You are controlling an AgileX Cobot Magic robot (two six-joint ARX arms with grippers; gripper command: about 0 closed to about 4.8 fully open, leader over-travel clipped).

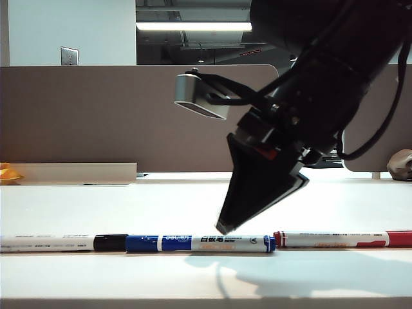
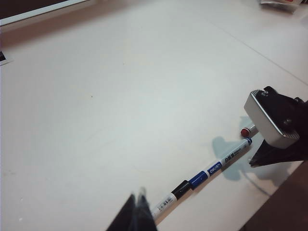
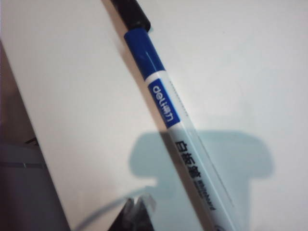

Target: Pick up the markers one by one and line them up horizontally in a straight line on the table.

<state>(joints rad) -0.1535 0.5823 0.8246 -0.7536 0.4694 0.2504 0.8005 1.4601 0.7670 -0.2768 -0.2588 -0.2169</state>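
The right tool [image 1: 223, 228] hung clenched and empty just above the blue marker [image 1: 199, 243], its tip close over the white printed barrel without clearly touching it. In the right wrist view the closed tip [image 3: 137, 211] sat just beside the blue marker [image 3: 166, 110], with the tool's shadow falling across the barrel. The left tool [image 2: 138, 204] was also clenched on nothing, held high above the table, well away from the black-capped marker [image 2: 168, 198].

The three markers lay end to end in one line on the table [image 1: 161, 206]: the black-capped marker [image 1: 61, 243] away from the right tool on the left arm's side, the blue one under it, the red marker [image 1: 341, 239] on its other side, ends touching or nearly so.

Behind the right tool stood brown-grey partition panels [image 1: 96, 116], well apart from the line. A small orange thing [image 1: 8, 174] and a rounded beige object [image 1: 402, 164] sat at the table's far edges; nothing stood between the tools and the markers. No containers showed.
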